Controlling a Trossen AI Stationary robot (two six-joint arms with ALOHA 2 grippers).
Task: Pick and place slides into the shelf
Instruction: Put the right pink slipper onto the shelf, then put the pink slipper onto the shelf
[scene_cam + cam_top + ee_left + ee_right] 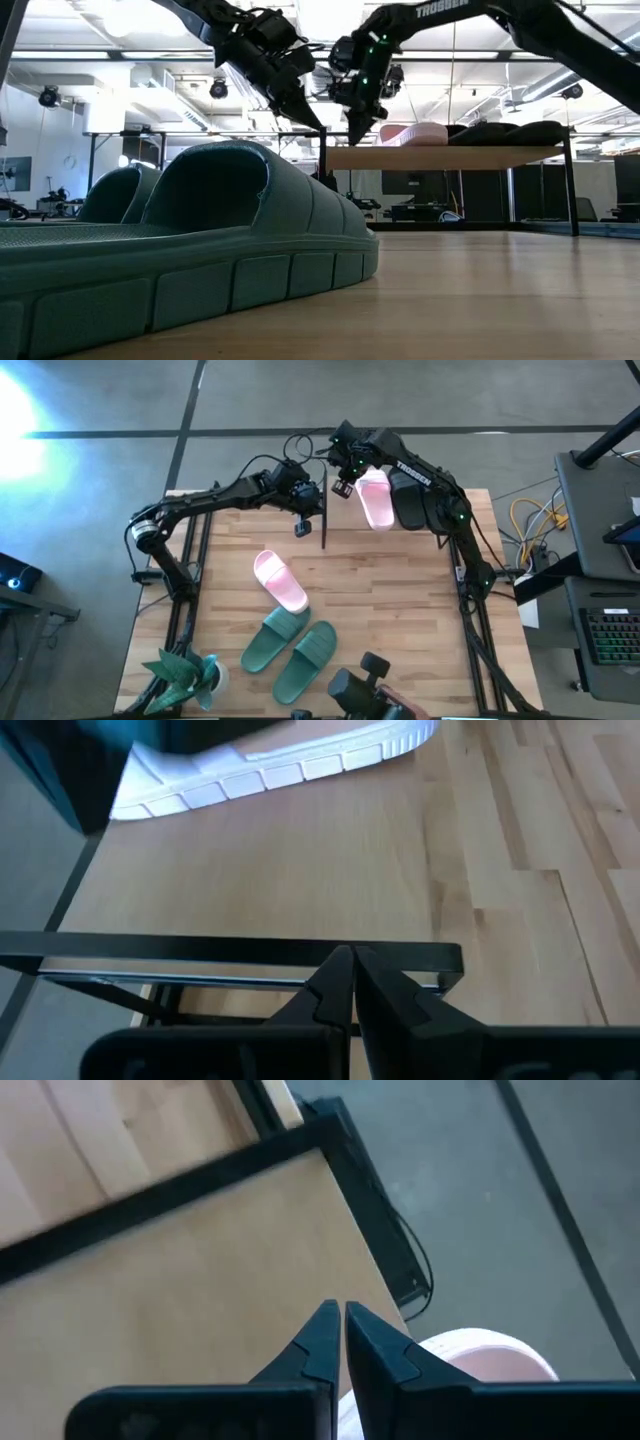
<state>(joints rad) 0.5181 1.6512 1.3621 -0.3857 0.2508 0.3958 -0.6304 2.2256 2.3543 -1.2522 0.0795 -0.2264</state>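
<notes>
1. Three slides [405,498] on shelf [345,525]; pink one [279,580] and green pair [288,645] on tabletop [400,610].
2. Both hands, left hand [301,526] and right hand [342,488], pinched shut, empty, left hand just outside shelf, right hand above shelf's bare end.
3. Risk: clipping shelf frame or shelved pink slide [375,500] when descending.

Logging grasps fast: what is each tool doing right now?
Left tool: closed, holding nothing, just outside the shelf.
Right tool: closed, empty, over the shelf beside a pink slide.

Green plant [180,672] at the table's [400,600] corner
</notes>
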